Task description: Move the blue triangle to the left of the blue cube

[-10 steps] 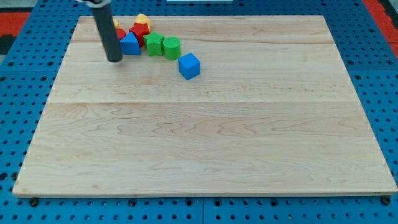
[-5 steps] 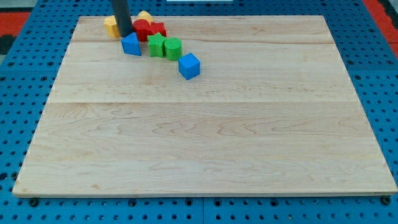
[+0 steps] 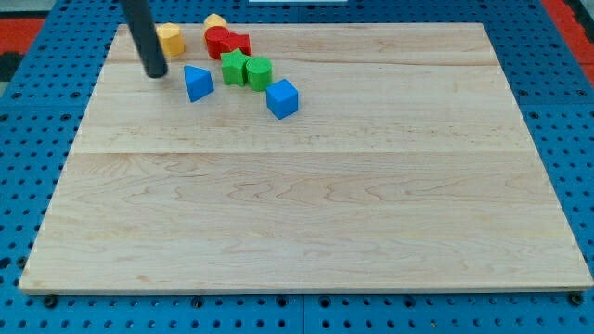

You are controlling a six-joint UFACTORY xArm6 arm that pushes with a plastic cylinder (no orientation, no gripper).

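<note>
The blue triangle [image 3: 198, 83] lies on the wooden board [image 3: 306, 213] near the view's top left. The blue cube [image 3: 283, 98] sits to its right and a little lower, apart from it. My tip [image 3: 155, 73] is on the board to the left of the blue triangle, a short gap away, not touching it. The dark rod rises from the tip toward the view's top edge.
A green star-like block [image 3: 233, 68] and a green cylinder [image 3: 258, 71] sit touching, between triangle and cube, slightly higher. Two red blocks [image 3: 226, 42] lie above them. A yellow block [image 3: 170, 39] sits right of the rod, another yellow block [image 3: 215, 21] at the board's top edge.
My tip went from left of the blocks up behind the blue triangle, then back left and down. The blue triangle slid down and turned; the yellow block came out from behind the rod.
</note>
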